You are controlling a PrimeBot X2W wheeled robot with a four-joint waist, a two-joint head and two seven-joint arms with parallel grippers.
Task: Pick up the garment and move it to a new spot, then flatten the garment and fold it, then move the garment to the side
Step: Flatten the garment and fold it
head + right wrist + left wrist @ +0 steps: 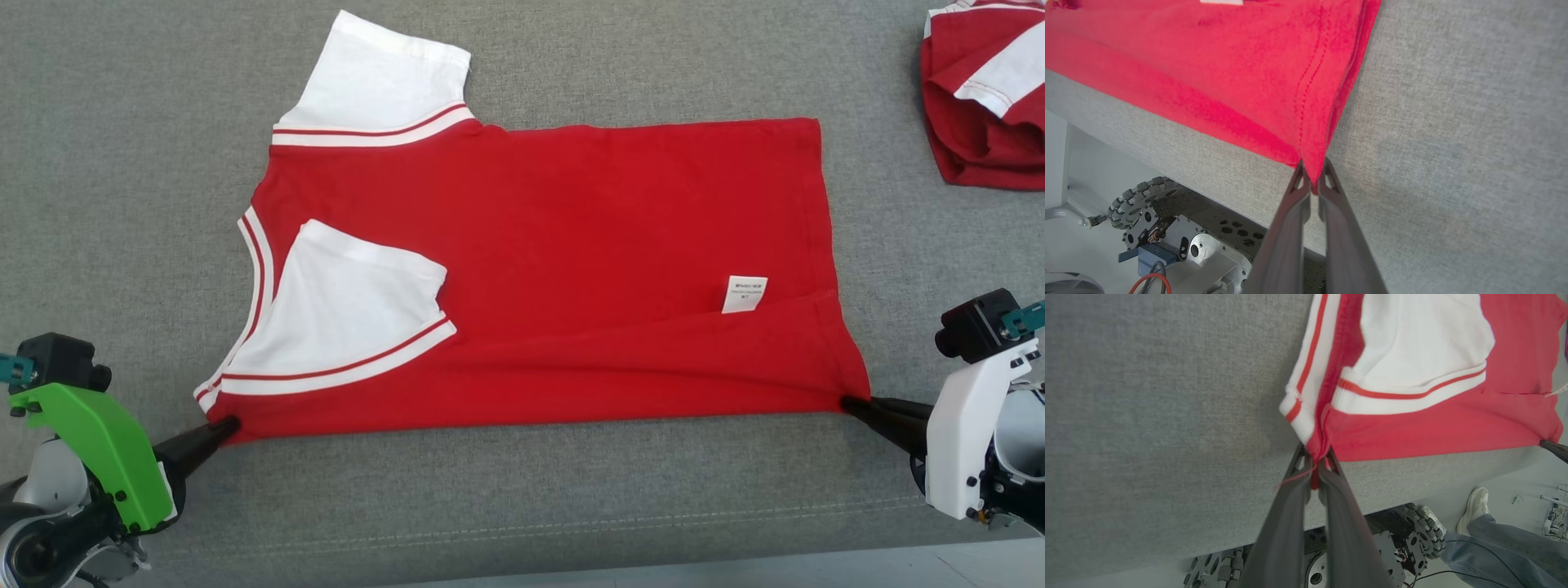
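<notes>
**A:** Which step is this?

**B:** Folding, I'd judge. The red T-shirt lies flat mid-bench, neck toward the left edge and hem toward the right. Its near white sleeve is already turned in over the body. The far sleeve sticks out toward the far edge.

**A:** And the pincers?

**B:** Both are pressed together on cloth. The left pincer pinches the near shoulder corner by the striped collar. The right pincer pinches the near hem corner. Both arms reach in low from the bench's near edge, fingers pointing steeply down and angled toward each other.

**A:** Next?

**B:** Probably letting go of both corners and leaving the shirt lying flat. Whether each pinch holds one layer or two, I can't make out.
</notes>
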